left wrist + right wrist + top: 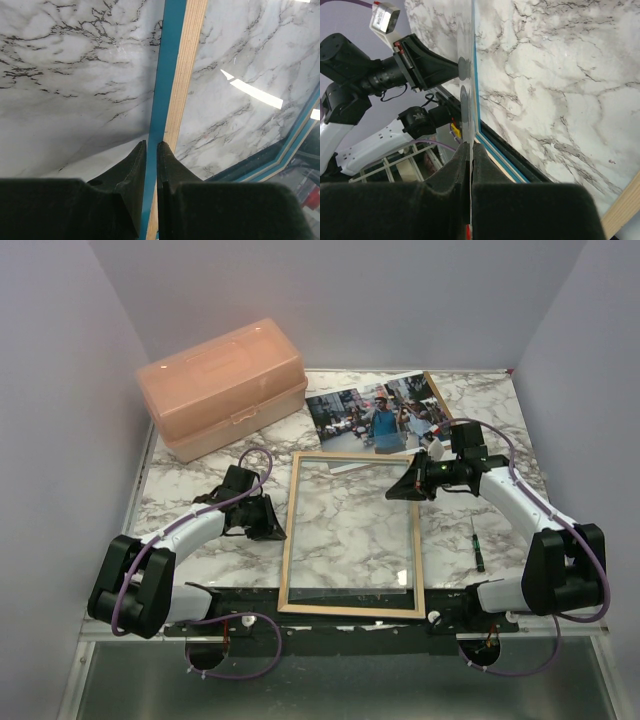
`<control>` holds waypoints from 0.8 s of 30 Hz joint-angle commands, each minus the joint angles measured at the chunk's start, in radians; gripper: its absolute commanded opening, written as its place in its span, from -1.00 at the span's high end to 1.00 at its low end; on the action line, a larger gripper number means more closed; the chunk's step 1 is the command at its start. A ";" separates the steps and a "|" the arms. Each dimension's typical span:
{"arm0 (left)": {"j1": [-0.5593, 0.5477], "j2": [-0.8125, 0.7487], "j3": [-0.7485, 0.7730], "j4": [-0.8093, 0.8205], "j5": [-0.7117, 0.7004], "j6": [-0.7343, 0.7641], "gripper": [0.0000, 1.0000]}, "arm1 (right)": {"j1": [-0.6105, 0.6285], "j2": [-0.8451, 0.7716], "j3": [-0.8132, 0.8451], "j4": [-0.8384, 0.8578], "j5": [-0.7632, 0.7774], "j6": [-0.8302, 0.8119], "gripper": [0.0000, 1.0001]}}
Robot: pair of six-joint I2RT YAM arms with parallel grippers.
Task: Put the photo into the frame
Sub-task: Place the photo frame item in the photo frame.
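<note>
The frame (350,611) lies flat mid-table with its light wood face up; its blue edge (172,75) shows in the left wrist view. My left gripper (278,525) (151,145) is shut on the frame's left rail, one finger on each side. My right gripper (397,490) (471,146) is shut on the edge of a clear glass pane (466,90). The pane stands tilted over the frame's opening, far right corner raised. The photo (375,415) lies picture-up at the back of the table, apart from both grippers.
A brown backing board (436,392) pokes out from under the photo's right side. A pink plastic box (222,385) stands at the back left. A small green-handled screwdriver (477,543) lies right of the frame, by the right arm.
</note>
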 commanded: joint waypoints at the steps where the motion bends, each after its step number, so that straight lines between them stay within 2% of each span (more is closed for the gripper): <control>1: -0.013 0.036 -0.010 -0.028 -0.074 0.030 0.70 | 0.017 0.012 0.027 -0.145 0.057 -0.073 0.99; 13: -0.018 0.042 -0.004 -0.033 -0.085 0.029 0.71 | 0.016 -0.002 -0.021 -0.121 -0.011 -0.063 0.99; 24: -0.022 0.042 -0.002 -0.036 -0.091 0.026 0.72 | 0.017 -0.060 -0.052 -0.045 -0.161 0.000 0.99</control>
